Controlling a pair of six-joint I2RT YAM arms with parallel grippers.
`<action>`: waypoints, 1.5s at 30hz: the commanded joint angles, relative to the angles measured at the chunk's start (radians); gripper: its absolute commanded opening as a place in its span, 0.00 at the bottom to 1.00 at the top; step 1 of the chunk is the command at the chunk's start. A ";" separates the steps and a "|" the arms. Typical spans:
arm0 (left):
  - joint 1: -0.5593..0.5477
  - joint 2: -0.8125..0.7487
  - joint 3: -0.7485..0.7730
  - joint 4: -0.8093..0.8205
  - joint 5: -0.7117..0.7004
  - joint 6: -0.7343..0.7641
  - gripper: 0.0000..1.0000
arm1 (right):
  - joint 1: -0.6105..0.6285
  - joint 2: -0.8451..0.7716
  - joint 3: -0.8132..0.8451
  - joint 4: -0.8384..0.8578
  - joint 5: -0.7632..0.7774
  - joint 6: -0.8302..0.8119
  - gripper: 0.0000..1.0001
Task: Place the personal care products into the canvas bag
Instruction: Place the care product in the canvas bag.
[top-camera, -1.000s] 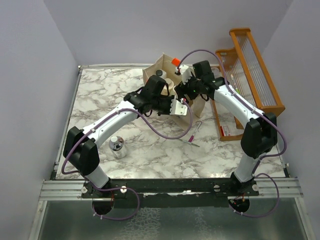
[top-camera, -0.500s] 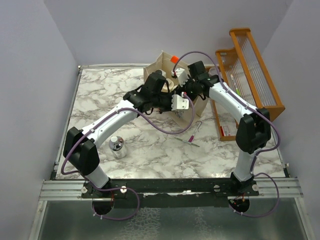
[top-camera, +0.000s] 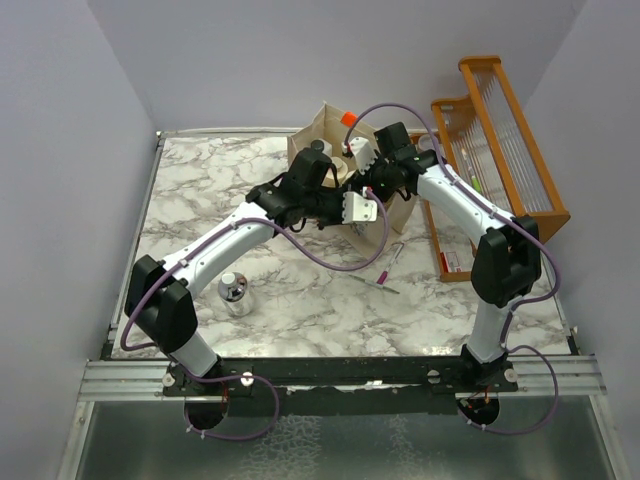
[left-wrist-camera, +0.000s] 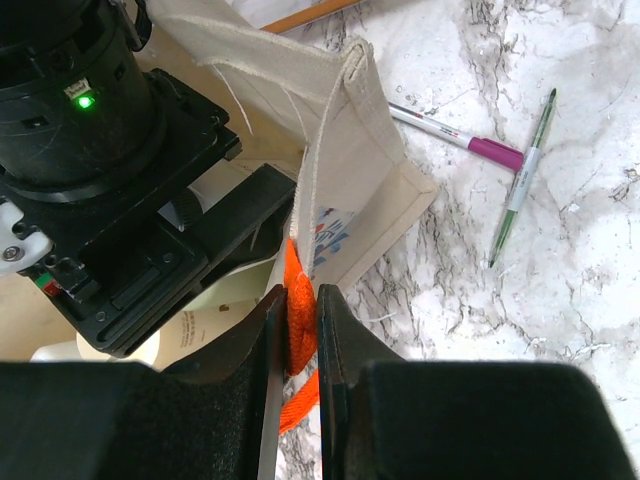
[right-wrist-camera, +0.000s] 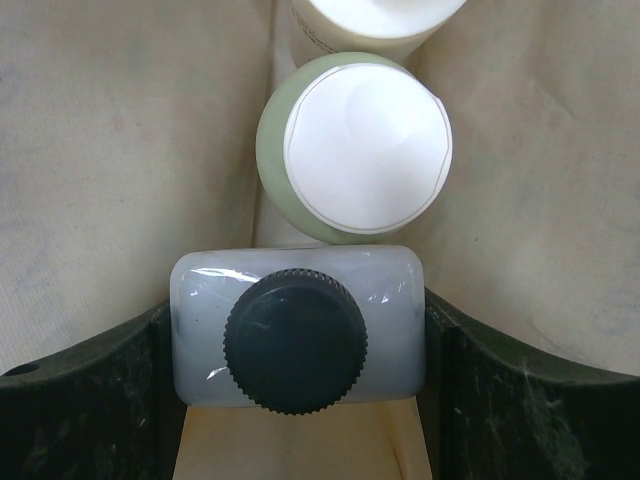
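White dark-capped bottle (right-wrist-camera: 296, 340) now sits low inside the canvas bag (right-wrist-camera: 100, 150), against the green bottle (right-wrist-camera: 350, 150). My right gripper (right-wrist-camera: 296, 345) has descended, jaws wide but clamping it. My left gripper (left-wrist-camera: 300, 300) stays pinched on the orange handle (left-wrist-camera: 297, 335). Release appears due. The chrome-capped bottle (top-camera: 235, 293) waits on the table (top-camera: 200, 200).

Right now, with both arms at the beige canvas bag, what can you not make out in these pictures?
- Top view: the left arm and the right arm cover much of the mouth of the beige canvas bag; some of its contents are hidden.
- Right wrist view: the top edge cuts off a cream cap next to the olive-green round bottle.
- Left wrist view: the right arm's black housing blocks most of the bag's inside.
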 joint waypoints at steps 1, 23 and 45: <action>-0.019 -0.048 -0.016 0.041 0.028 -0.001 0.00 | 0.007 -0.038 0.021 0.019 0.024 -0.026 0.38; -0.021 -0.038 -0.028 0.068 0.007 -0.019 0.00 | 0.007 -0.083 0.035 -0.010 -0.011 -0.026 0.80; -0.022 -0.030 -0.024 0.071 -0.015 -0.024 0.00 | 0.007 -0.121 0.080 -0.017 -0.040 -0.007 0.92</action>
